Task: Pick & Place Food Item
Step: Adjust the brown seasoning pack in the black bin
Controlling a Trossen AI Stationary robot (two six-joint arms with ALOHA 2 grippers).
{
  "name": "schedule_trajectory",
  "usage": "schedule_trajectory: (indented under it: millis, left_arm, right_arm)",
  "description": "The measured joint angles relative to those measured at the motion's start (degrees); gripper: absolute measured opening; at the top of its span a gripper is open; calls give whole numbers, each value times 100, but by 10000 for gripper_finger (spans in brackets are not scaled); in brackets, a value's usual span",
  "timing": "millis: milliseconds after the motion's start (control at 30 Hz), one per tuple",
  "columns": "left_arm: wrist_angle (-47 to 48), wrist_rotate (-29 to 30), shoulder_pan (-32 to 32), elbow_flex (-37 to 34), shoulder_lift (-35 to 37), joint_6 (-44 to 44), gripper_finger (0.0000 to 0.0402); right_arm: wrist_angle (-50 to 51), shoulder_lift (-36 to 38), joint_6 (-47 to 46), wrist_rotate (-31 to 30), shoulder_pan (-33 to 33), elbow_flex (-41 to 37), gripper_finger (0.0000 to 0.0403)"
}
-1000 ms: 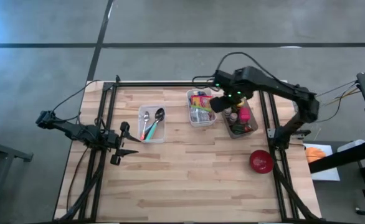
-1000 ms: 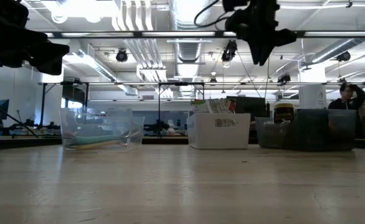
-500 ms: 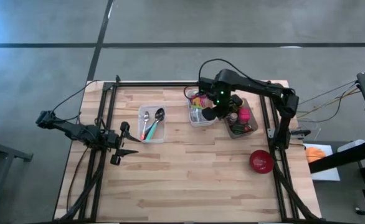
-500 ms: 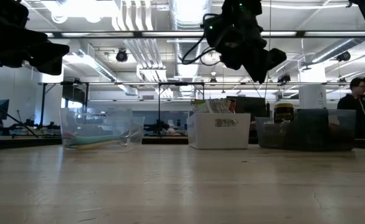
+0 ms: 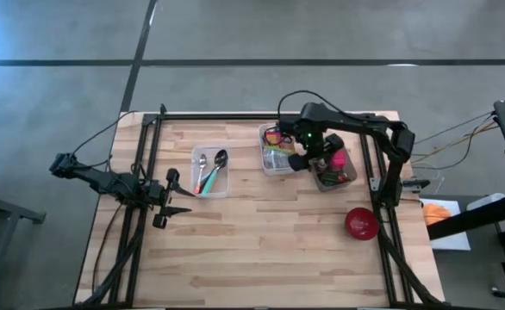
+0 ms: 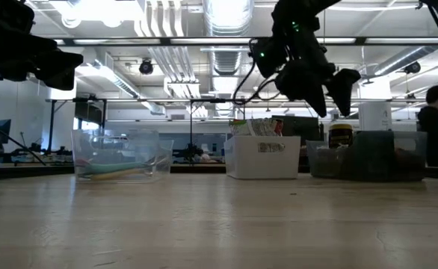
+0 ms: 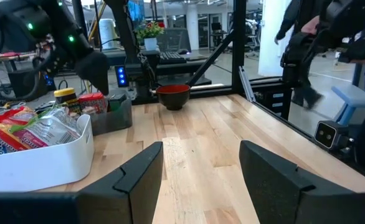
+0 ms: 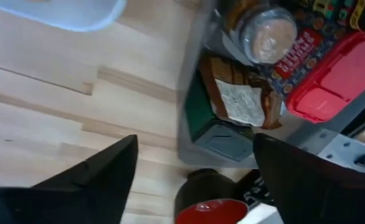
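Food items fill two bins at the far side of the table. A white bin (image 5: 277, 151) holds snack packets. A grey bin (image 5: 333, 165) holds a jar (image 8: 268, 32), a red package (image 8: 332, 81), a brown packet (image 8: 238, 99) and a green box (image 8: 212, 127). My right gripper (image 5: 307, 162) hangs open above the near left end of the grey bin, pointing steeply down, and it shows again as my right gripper (image 8: 195, 180) with nothing between its fingers. My left gripper (image 5: 177, 194) waits open at the table's left side.
A red bowl (image 5: 362, 222) stands near the table's right edge, nearer than the bins. A clear container (image 5: 209, 170) with spoons sits left of the white bin. Bare wood spreads over the table's near half. A person stands in the room beyond the table.
My right gripper has come down toward the bins and tipped from slanting to steeply downward. It swung left over the white bin, then back toward the grey bin's near left end. Its fingers were shut and have opened wide.
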State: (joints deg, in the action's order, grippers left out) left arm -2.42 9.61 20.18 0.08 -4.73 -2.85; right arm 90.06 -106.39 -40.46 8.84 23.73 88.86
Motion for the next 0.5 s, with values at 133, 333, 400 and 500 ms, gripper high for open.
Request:
schedule_trajectory:
  millis: [133, 333, 400, 500]
  left_arm:
    - [0, 0, 0, 0, 0, 0, 214]
    - [0, 0, 0, 0, 0, -4, 214]
    - [0, -1, 0, 0, 0, -7, 214]
    - [0, 0, 0, 0, 0, -15, 214]
  right_arm:
    - [-6, 4, 66, -1, 39, -254, 343]
    - [-71, 70, 185, -4, 174, -624, 350]
    - [-95, 70, 192, -4, 223, -702, 350]
    - [-224, 79, 256, -50, 280, -847, 350]
